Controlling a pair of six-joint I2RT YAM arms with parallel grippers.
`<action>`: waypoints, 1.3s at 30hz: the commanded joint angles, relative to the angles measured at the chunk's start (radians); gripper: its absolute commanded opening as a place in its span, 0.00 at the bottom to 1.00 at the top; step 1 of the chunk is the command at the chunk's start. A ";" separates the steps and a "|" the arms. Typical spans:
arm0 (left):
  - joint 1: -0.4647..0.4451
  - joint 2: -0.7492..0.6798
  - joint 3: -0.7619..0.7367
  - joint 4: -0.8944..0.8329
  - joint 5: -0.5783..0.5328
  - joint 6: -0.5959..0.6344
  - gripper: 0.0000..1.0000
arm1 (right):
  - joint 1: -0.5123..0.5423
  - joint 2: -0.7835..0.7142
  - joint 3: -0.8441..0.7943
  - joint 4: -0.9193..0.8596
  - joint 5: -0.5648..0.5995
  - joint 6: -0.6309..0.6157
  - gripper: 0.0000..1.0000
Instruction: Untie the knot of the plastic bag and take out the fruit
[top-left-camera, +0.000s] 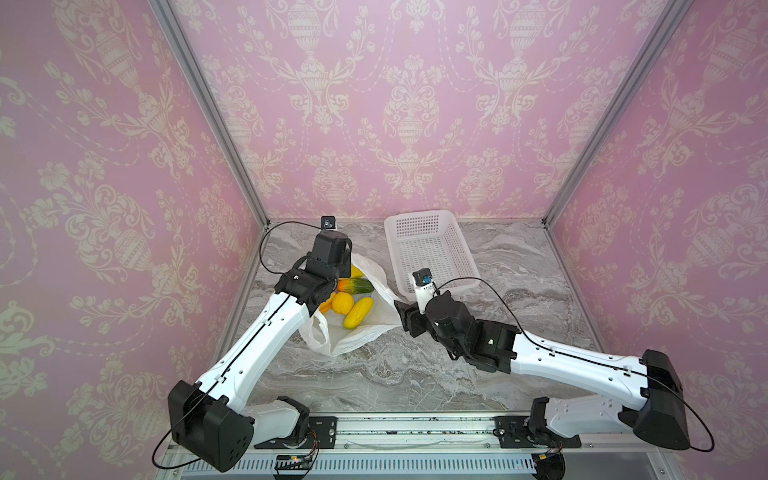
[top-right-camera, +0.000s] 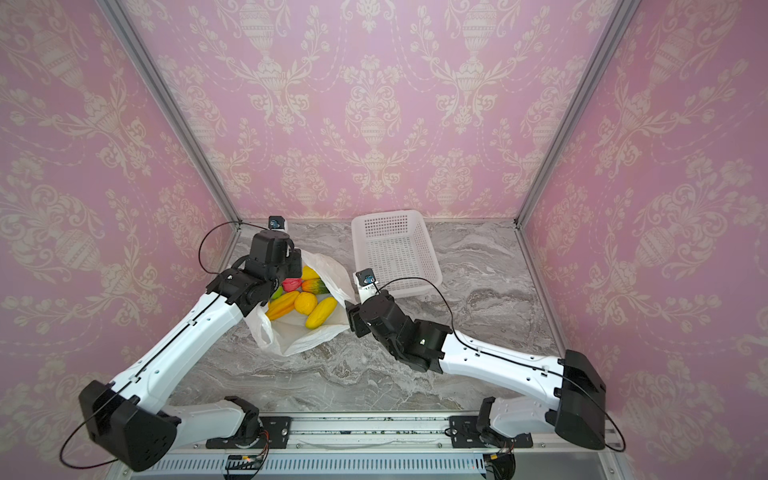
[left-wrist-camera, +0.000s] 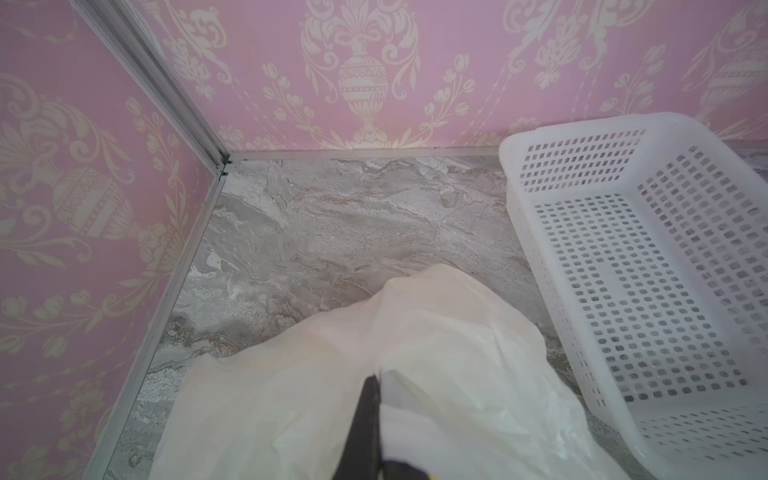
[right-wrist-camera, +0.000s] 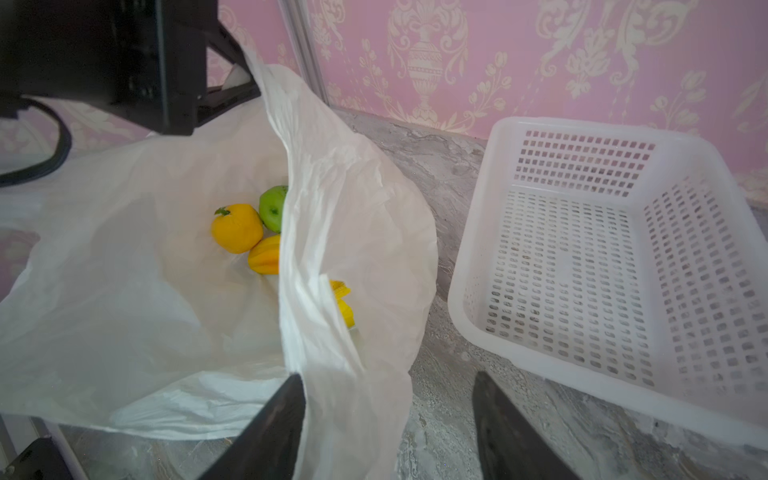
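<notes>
You are past the untying. No knot shows anywhere, and the plastic bag (top-left-camera: 365, 328) lies with its mouth spread wide at about 9 o'clock on the counter (top-left-camera: 415, 374). The step in hand is holding that mouth open so the fruit (top-left-camera: 357, 311) can come out. It sits in a loose pile in the bag's middle: yellow elongated pieces, a round orange-yellow one, a green-to-orange one, a red one and a green one.

Your left fingers (left-wrist-camera: 371, 386) are pressed fully together on the bag's rim at its 11 o'clock side. In the left wrist view the thin plastic runs straight into them and tents up from there, so they seem to have the film pinched. The contact itself sits at the frame's bottom edge and is hard to read.

Your right fingers (right-wrist-camera: 388, 376) stand well apart at the bag's 3 o'clock edge and hold nothing. The bag's near flap drapes against one of them, and the other hangs over bare counter. The white basket (top-left-camera: 415, 217) sits empty at 12 o'clock, just beside the bag.

Next, I judge that you bring the right fingers over that flap and down into the pile. Pick a piece lying clear of the film, such as the yellow one nearest you, so you don't close on plastic. Keep the left pinch steady so the mouth doesn't sag.
</notes>
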 joint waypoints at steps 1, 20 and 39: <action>-0.004 0.035 0.110 -0.052 -0.028 0.067 0.00 | 0.034 -0.035 -0.017 0.055 0.039 -0.093 0.72; -0.036 0.047 0.417 -0.150 -0.216 0.088 0.00 | 0.107 -0.033 -0.031 0.105 0.042 -0.160 1.00; -0.325 -0.373 -0.313 0.021 0.020 0.073 0.00 | 0.108 0.084 -0.034 0.104 0.145 -0.181 0.99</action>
